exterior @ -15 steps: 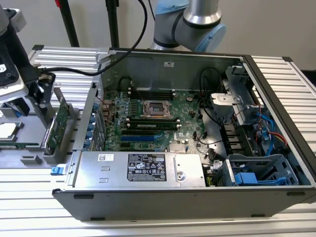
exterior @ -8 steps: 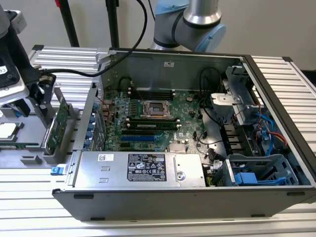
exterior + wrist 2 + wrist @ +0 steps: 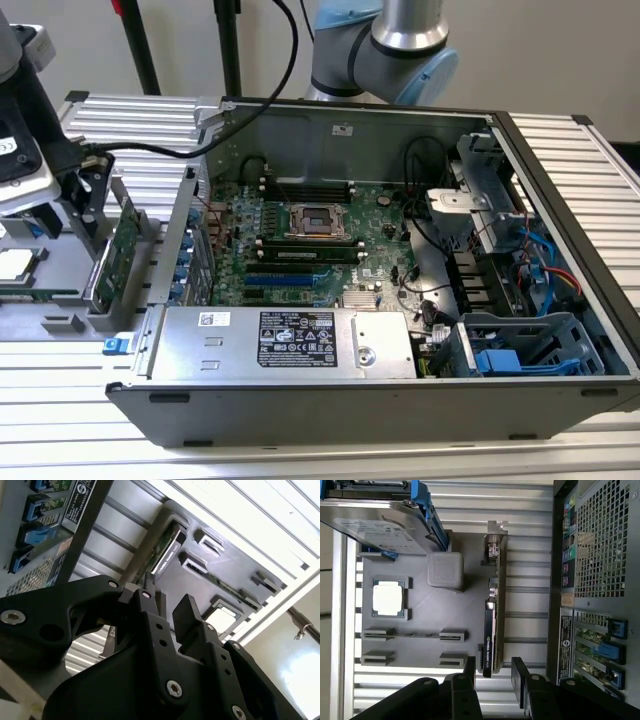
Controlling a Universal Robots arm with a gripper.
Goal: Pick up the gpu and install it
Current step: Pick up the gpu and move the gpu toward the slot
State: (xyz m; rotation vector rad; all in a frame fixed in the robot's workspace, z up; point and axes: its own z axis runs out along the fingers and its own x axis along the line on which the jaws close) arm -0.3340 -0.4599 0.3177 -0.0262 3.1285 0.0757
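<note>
Wide-open gripper (image 3: 494, 667) holds nothing, one finger (image 3: 470, 671) on either side of the near end of the gpu (image 3: 492, 625), with gaps on both sides (no contact that I can see). The gpu stands on edge in a slot of the grey tray (image 3: 470, 600), outside the case (image 3: 330, 420), on the exterior view's left, its silver bracket (image 3: 495, 540) at the end away from the gripper. On the tray: grey block (image 3: 445, 570) just beside the bracket end, cpu (image 3: 387, 597) in a pocket further off, hard drive (image 3: 375, 520) with blue rails beyond the block, small holders (image 3: 452, 635) near the fingers. The case's rear wall (image 3: 590, 555) runs parallel to the card and near it, with a strip of ribbed table (image 3: 525, 595) between. The case is open on top, motherboard (image 3: 310, 240) exposed, psu (image 3: 290, 340) along the side nearest the exterior camera.
</note>
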